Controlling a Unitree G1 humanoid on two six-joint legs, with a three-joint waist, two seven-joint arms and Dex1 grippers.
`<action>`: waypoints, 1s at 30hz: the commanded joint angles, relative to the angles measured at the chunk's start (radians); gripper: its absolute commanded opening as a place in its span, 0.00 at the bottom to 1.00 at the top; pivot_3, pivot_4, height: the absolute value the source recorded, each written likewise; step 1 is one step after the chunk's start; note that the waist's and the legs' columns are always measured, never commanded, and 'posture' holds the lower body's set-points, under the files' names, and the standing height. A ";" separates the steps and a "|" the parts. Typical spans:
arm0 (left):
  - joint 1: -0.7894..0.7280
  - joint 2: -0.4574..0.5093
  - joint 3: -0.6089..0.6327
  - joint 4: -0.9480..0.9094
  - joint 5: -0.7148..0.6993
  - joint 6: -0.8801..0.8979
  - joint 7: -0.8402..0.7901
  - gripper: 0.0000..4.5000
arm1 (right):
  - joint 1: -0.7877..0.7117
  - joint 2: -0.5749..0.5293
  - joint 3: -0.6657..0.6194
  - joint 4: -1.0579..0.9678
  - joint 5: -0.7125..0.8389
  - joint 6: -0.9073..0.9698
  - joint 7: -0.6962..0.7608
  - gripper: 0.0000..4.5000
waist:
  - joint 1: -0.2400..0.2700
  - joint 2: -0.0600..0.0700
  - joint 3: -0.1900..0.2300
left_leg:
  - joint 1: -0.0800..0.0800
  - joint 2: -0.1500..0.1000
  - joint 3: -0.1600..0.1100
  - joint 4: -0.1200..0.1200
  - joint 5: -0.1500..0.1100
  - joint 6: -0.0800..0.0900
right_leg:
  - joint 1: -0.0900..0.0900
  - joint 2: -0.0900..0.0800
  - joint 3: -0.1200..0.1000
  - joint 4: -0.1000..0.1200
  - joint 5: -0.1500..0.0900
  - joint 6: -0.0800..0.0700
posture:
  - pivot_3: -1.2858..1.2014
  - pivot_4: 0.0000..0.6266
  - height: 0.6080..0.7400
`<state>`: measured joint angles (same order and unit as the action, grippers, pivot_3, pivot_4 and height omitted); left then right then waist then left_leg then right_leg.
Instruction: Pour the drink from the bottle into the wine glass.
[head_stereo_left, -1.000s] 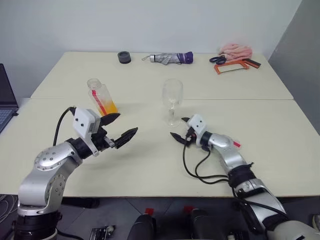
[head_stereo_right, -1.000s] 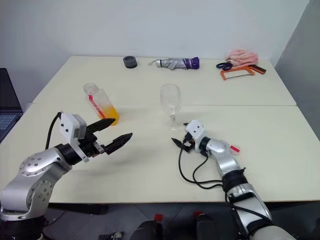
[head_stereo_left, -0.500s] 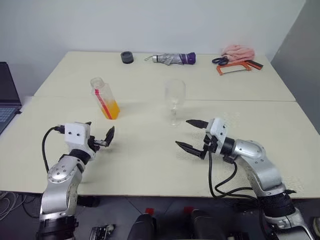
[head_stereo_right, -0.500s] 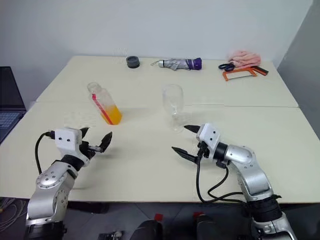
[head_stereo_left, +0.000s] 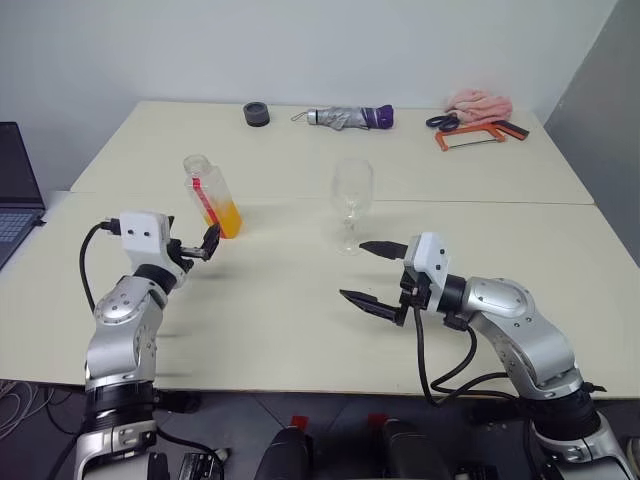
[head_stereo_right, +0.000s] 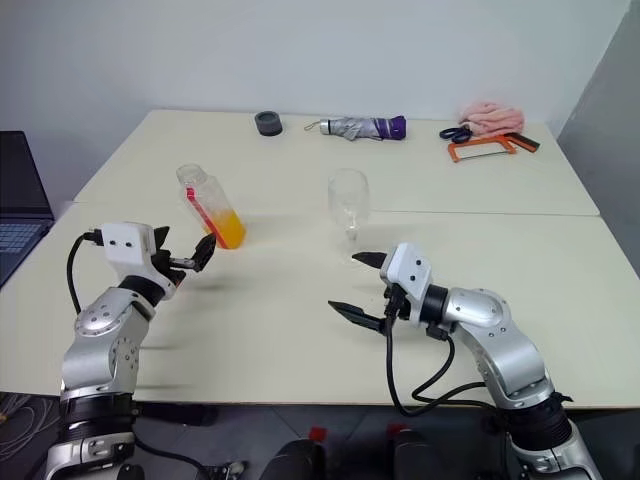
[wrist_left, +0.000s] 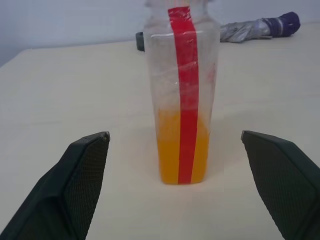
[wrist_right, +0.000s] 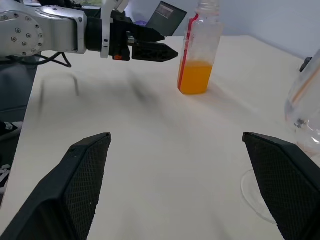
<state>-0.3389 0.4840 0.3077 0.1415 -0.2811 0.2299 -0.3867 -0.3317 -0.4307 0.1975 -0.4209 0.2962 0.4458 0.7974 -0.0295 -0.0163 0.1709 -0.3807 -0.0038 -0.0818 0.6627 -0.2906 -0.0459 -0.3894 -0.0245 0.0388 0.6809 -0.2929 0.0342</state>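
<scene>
Bottle upright ahead of open left jaws, untouched.

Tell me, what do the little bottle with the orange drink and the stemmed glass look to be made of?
The bottle looks like thin clear plastic: its wall is slightly cloudy and crinkled, with a glossy red strip down its side. The wine glass seems to be real glass, colourless and smooth with clean highlights, though clear hard plastic cannot be ruled out by sight. The table under them looks like matte cream laminate.
</scene>
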 joint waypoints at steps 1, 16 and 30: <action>-0.041 0.031 -0.003 0.024 0.017 -0.032 -0.016 1.00 | -0.018 -0.010 0.001 -0.056 0.018 0.010 0.001 1.00 | 0.000 0.000 0.000 | 0.000 0.000 0.000 0.000 0.000 0.000 | 0.000 0.000 0.000 0.000 0.000 0.000 | 0.52 0.24 1.00; -0.239 0.064 -0.054 0.258 0.067 -0.098 -0.067 1.00 | -0.068 -0.006 -0.003 -0.057 0.040 0.029 0.003 1.00 | 0.000 0.000 0.000 | 0.000 -0.002 0.000 0.000 0.000 0.000 | 0.000 0.000 -0.001 0.000 0.000 0.000 | 0.52 0.24 1.00; -0.394 0.072 -0.079 0.483 0.105 -0.176 -0.089 1.00 | -0.094 0.002 0.000 -0.046 0.050 0.027 -0.003 1.00 | -0.001 0.000 0.000 | -0.001 -0.002 0.000 0.000 0.000 -0.001 | -0.001 0.000 -0.001 0.000 0.000 0.000 | 0.52 0.24 1.00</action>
<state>-0.7045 0.5340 0.2302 0.6274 -0.1833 0.0809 -0.4694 -0.4068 -0.4304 0.2052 -0.4386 0.3327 0.4762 0.7990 -0.0308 -0.0166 0.1710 -0.3819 -0.0058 -0.0823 0.6630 -0.2902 -0.0465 -0.3901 -0.0244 0.0378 0.6811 -0.2929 0.0342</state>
